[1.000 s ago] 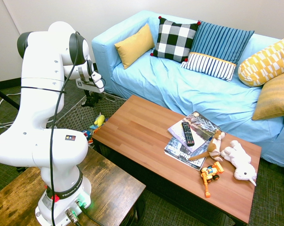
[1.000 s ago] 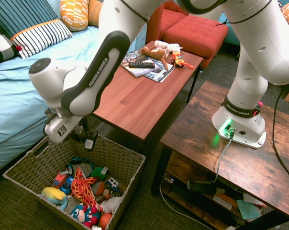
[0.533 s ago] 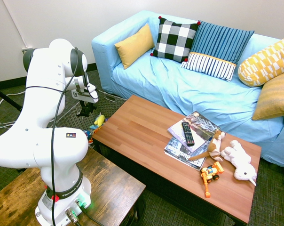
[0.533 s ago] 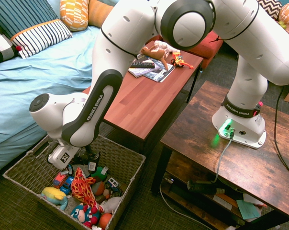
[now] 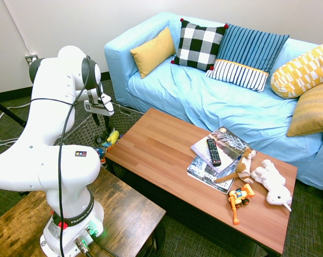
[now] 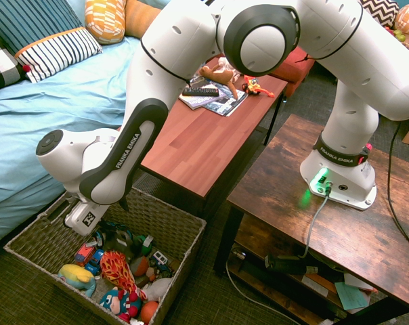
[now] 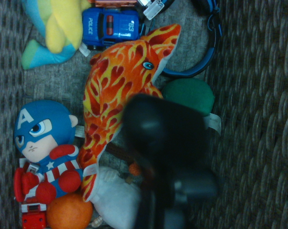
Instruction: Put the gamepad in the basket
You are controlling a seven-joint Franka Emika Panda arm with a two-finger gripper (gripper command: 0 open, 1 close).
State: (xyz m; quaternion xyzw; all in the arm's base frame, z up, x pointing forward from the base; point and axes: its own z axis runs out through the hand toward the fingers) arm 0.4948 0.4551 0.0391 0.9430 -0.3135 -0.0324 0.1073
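Where gamepad [image 7: 168, 138] overlaps flame-orange plush [image 7: 115, 81] in basket [image 6: 162, 218] | jaws hidden, grip cannot tell

basket [image 6: 169, 223] crowded with toys [image 6: 116, 271]

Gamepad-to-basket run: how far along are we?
Nearly done. Done: the gripper is low inside the basket, just above the toys. In hand: a dark blurred shape, likely the gamepad, shows in the wrist view over the orange plush; whether it's let go can't be told. Left: confirm the drop, then lift the arm out.
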